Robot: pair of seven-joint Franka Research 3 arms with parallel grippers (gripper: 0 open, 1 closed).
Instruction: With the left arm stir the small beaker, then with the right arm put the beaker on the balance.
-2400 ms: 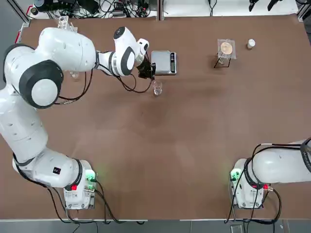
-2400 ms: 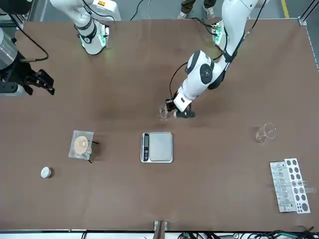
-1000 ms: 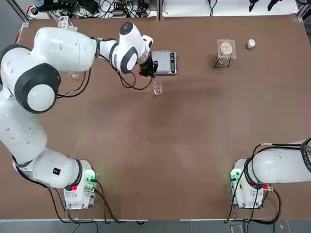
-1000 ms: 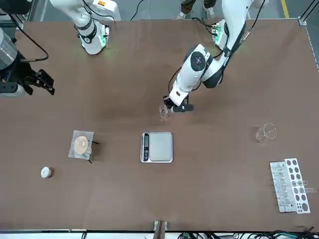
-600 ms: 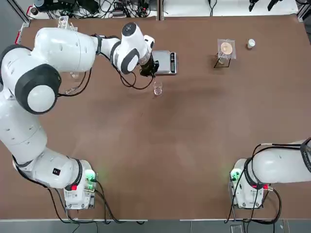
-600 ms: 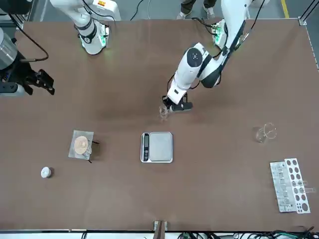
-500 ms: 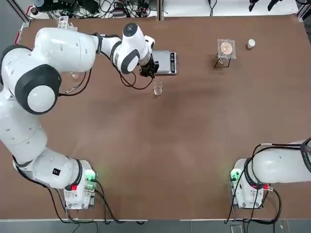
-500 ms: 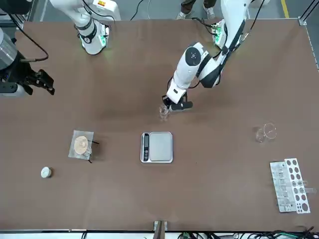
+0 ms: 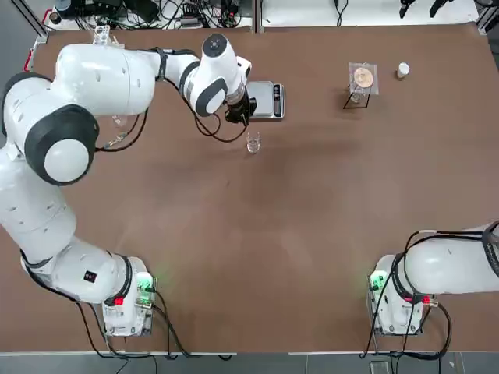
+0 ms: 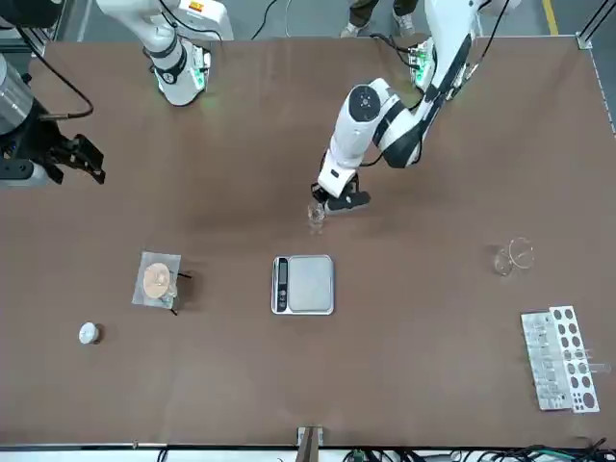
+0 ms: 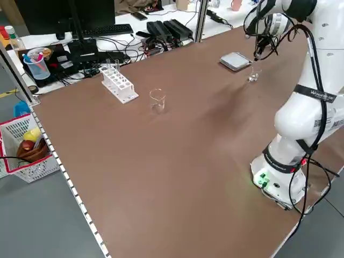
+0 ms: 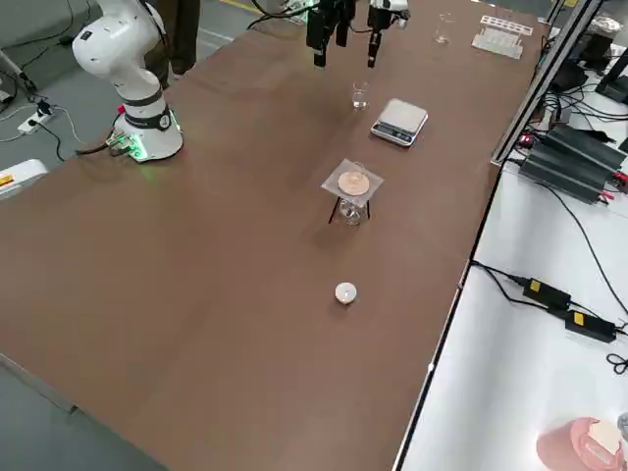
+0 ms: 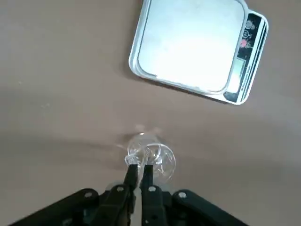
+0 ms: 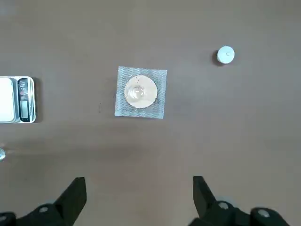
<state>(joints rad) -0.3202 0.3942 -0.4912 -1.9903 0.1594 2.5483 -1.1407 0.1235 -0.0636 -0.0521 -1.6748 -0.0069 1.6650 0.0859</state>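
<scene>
Fingers of the left gripper (image 13: 142, 165) are drawn together beside the small clear glass cylindrical beaker (image 13: 159, 161); something pale and clear shows in the slit between them, but you cannot tell for sure whether it is a stirring rod. The beaker stands just past the fingertips in the left wrist view, upright on the brown tabletop (image 9: 312, 202); it is on the robot's side of the small grey balance (image 9: 267, 101) with its square silver pan, near it but apart.

Stirring looks like the step in hand; whether anything reaches inside the glass you cannot make out. Your next move calls for small, level circles if the stir is unfinished; a sideways knock could tip so light a cup. After that, lift the left gripper straight up and swing it well away, since it crowds the spot where the other arm must reach.

Farther out, the right gripper (image 14: 139, 188) waits over the robot's right part of the tabletop, its fingers wide apart and holding nothing; it will have to travel in toward the beaker, grip it gently and set it centrally on the pan, which bears nothing.
</scene>
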